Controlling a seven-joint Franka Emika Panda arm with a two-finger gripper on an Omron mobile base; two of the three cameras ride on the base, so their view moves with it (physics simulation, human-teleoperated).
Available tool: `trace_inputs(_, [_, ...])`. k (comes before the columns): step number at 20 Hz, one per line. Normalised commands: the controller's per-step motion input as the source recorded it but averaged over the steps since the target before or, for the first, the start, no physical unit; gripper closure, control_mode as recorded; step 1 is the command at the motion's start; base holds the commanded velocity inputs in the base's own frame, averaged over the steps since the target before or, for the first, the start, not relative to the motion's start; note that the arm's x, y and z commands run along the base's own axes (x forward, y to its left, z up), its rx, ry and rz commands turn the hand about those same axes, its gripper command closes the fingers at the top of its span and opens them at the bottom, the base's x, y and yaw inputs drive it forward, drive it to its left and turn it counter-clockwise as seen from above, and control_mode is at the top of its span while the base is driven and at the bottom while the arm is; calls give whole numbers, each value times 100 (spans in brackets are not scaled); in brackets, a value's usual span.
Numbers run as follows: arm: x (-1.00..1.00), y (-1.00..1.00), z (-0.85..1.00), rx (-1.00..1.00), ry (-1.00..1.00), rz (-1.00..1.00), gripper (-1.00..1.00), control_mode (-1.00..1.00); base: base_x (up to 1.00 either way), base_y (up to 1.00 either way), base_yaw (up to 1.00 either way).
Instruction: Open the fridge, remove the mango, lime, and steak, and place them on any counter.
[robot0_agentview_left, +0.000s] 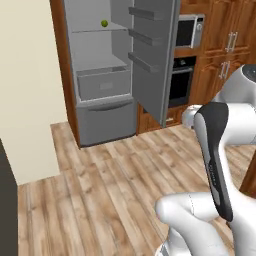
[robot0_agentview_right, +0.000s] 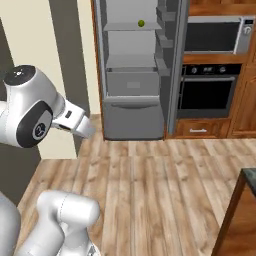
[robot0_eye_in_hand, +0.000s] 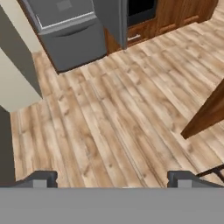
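While the fridge (robot0_agentview_left: 107, 75) is standing with its door (robot0_agentview_left: 155, 60) swung wide on the far side of the kitchen, the lime (robot0_agentview_left: 104, 23) is sitting alone on an upper shelf (robot0_agentview_left: 97, 29), the one task item that can be made out inside. The robot's jaws (robot0_eye_in_hand: 113, 178) are hanging fully apart and empty over the wood floor (robot0_eye_in_hand: 109, 113), well short of the fridge. Mango and steak cannot be made out. Judging by this, the fetching step for the lime is under way; the next move is calling for a drive toward the fridge, then a high reach onto that shelf. A corner of the island surface (robot0_agentview_right: 248, 176) is showing at near right.
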Motion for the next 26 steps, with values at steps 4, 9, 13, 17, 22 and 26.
trace_inputs(4, [0,0,0,0,0,0,-100,100,-6,13,29])
trace_inputs(9, [0,0,0,0,0,0,-100,100,27,0,-2])
trace_inputs(13, [0,0,0,0,0,0,-100,100,100,4,0])
trace_inputs(17, [0,0,0,0,0,0,-100,100,100,-2,1])
trace_inputs(22, [0,0,0,0,0,0,-100,100,100,-18,-9])
trace_inputs(26, [0,0,0,0,0,0,-100,100,100,-6,-14])
